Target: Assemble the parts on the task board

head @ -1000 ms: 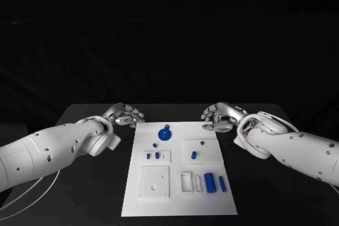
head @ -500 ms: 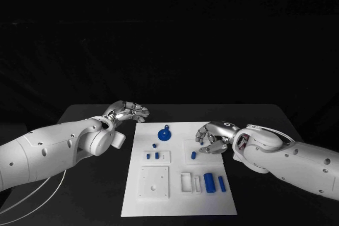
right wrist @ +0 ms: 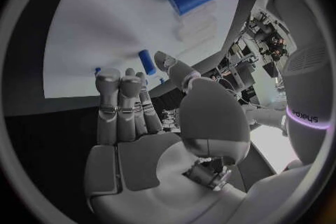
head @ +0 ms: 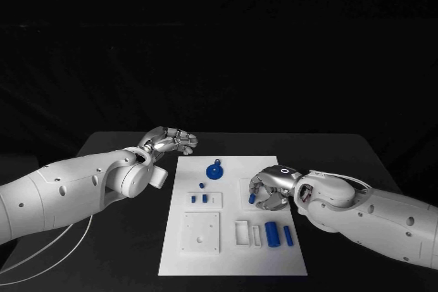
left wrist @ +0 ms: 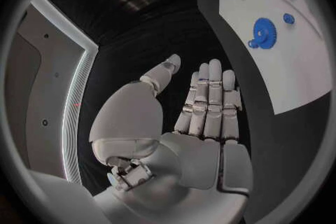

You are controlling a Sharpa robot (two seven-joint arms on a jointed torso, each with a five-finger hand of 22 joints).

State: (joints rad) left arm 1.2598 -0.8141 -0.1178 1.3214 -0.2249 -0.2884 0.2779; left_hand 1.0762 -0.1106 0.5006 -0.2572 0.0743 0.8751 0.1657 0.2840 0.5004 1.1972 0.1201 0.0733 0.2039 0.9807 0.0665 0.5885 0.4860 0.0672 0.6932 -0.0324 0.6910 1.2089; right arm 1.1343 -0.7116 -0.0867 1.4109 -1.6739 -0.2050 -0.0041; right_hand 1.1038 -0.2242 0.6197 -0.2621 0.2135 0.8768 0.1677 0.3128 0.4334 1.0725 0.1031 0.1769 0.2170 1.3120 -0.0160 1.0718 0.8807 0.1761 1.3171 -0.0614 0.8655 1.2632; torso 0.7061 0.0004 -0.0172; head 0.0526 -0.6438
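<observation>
Now, line by line from the bench:

Right hand: the right hand is hovering over the right side of the task board, fingers loosely curled and apart, gripping nothing that I can make out.

Nearest part: a small blue peg is lying just beside those fingertips, on the raised white block in the board's upper right. In the right wrist view the same peg is sitting right ahead of the fingers, close but apart.

Direction: the peg is lying toward the board's middle from the right hand, so I judge the reach is calling for a short move inward and down.

Long axis: the peg's length is running roughly along the board's long side, a little tilted.

Left hand: the left hand is waiting off the board's far left corner, over bare bench, fingers straight and together in its wrist view, palm bare. It is well apart from the peg, so the right hand is clearly the nearer.

Neighbours: the blue gear is lying near the board's far edge; the big blue cylinder and a slimmer blue pin are lying nearer the robot.

Room: open board is showing between peg and gear; the block's edge is the thing to watch.
</observation>
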